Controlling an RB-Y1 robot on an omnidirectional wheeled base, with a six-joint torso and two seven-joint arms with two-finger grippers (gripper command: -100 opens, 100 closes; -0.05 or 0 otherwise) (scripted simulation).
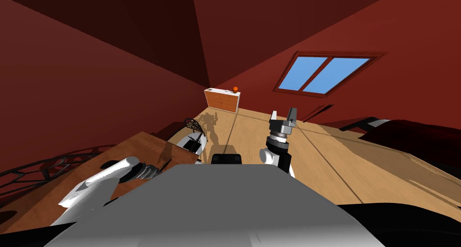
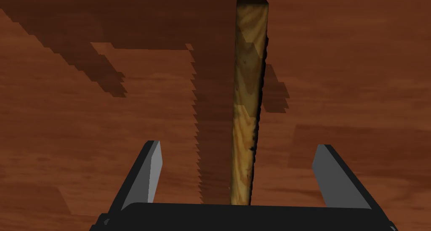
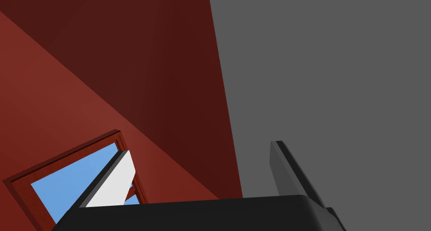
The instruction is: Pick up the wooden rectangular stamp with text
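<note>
A long, narrow wooden stamp [image 2: 246,102] lies on a reddish-brown wooden table [image 2: 84,148]. It runs straight out from my left gripper [image 2: 238,145], between the two fingers. That gripper is open, and neither finger [image 2: 151,165] touches the block. No text shows on the stamp's visible faces. In the head view my left forearm [image 1: 112,171] reaches over the table [image 1: 139,143] at my left. My right gripper [image 1: 282,116] is raised in front of me, open and empty, as the right wrist view also shows for the right gripper [image 3: 202,150].
A dark wire-backed chair [image 1: 193,124] stands past the table's far end. An orange-brown dresser [image 1: 221,99] with an orange ball [image 1: 235,88] sits in the far corner. A dark piece of furniture [image 1: 405,136] lies to the right. Pale wood floor [image 1: 252,132] lies ahead.
</note>
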